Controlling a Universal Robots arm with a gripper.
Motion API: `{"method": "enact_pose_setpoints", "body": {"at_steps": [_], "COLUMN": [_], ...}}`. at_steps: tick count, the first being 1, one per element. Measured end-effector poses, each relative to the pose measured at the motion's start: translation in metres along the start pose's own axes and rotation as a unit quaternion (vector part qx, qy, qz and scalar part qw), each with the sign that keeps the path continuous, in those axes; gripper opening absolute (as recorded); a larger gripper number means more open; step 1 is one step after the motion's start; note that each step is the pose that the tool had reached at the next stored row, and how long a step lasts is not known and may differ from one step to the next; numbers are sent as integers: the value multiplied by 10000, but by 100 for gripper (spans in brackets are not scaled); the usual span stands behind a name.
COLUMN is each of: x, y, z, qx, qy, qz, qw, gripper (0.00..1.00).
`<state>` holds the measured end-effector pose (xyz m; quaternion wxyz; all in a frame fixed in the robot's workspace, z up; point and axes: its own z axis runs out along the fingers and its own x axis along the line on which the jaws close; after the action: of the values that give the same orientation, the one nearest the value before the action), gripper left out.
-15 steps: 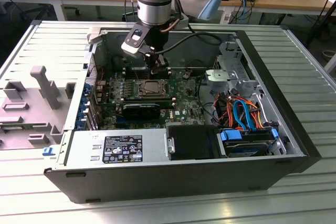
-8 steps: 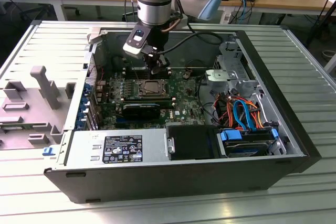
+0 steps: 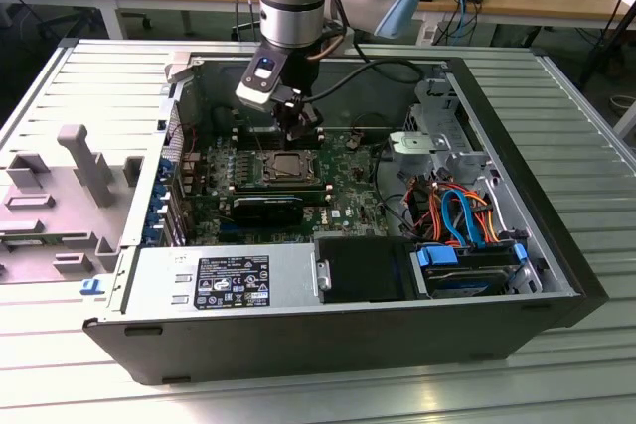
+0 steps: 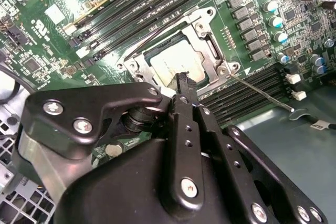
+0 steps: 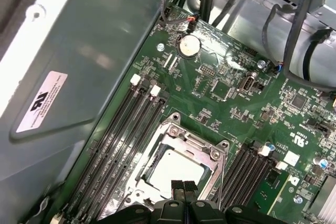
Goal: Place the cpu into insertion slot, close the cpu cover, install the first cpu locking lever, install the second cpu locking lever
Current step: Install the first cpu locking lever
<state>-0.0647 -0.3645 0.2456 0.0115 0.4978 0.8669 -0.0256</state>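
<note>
The cpu (image 4: 176, 64) top is seen as dull, smooth silver-grey metal. The cpu cover (image 4: 210, 51) around it is noted as brighter bare metal. The end effector (image 4: 182, 80) is finished in matt black, possibly painted metal, with shiny screws. The circuit board (image 5: 231, 114) is glossy green. The desk (image 3: 99, 76) is recorded as ribbed, satin-grey metal.

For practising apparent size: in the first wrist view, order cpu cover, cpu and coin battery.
1. Bright silver-grey metal cpu cover frame.
2. Silver-grey square cpu, partly behind the pincer.
3. Round silver coin battery.
</note>
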Motion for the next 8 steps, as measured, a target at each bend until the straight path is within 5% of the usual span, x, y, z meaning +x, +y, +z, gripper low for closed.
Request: {"method": "enact_pose_setpoints", "body": {"at_steps": [8], "x": [0], "y": [0], "z": [0], "qx": [-15], "qy": [-11], "qz": [-330], "qw": [9995], "gripper": [11]}}
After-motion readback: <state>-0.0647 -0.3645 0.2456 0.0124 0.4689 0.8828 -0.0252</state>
